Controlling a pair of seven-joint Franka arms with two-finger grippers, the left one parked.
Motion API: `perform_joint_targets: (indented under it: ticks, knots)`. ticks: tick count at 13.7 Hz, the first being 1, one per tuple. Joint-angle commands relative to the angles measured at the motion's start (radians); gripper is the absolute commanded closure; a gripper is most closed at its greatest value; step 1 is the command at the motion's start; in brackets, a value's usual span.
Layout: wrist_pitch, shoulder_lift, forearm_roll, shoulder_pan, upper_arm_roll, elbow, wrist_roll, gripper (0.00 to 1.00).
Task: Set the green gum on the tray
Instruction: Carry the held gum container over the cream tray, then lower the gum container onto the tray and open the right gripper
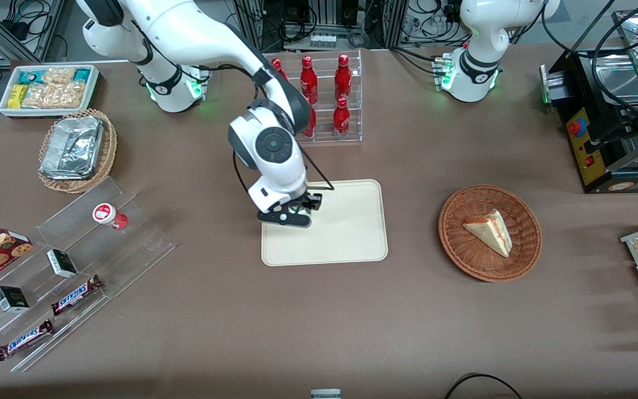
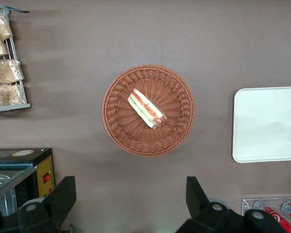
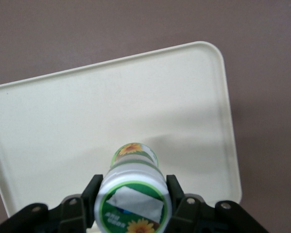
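The green gum [image 3: 133,191] is a small bottle with a white-and-green lid and a sunflower label. My right gripper [image 3: 133,199] is shut on it, one finger on each side of the lid. The bottle hangs over the cream tray [image 3: 135,97], whose bare surface lies right under it. In the front view the gripper [image 1: 291,213] is well above the tray [image 1: 346,233], at the tray's end nearest the working arm; the gum is hidden there by the hand.
A red-lidded gum bottle [image 1: 107,215] stands on a clear stepped rack with snack bars. A rack of red bottles [image 1: 324,97] stands farther from the camera than the tray. A wicker basket with a sandwich [image 1: 489,233] lies toward the parked arm's end.
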Motion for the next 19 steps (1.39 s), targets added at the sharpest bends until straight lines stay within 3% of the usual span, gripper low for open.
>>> perform_joint_targets:
  ticks: [1,11,12,13,14,19]
  knots:
    - [0.003,0.102,0.010,0.033,-0.016,0.113,0.039,1.00]
    - [0.060,0.212,-0.024,0.059,-0.024,0.155,0.060,1.00]
    - [0.060,0.215,-0.038,0.059,-0.024,0.155,0.072,0.85]
    - [0.060,0.220,-0.048,0.059,-0.024,0.155,0.079,0.38]
    - [0.063,0.220,-0.052,0.061,-0.024,0.155,0.085,0.00]
    - [0.072,0.215,-0.085,0.064,-0.022,0.152,0.085,0.00]
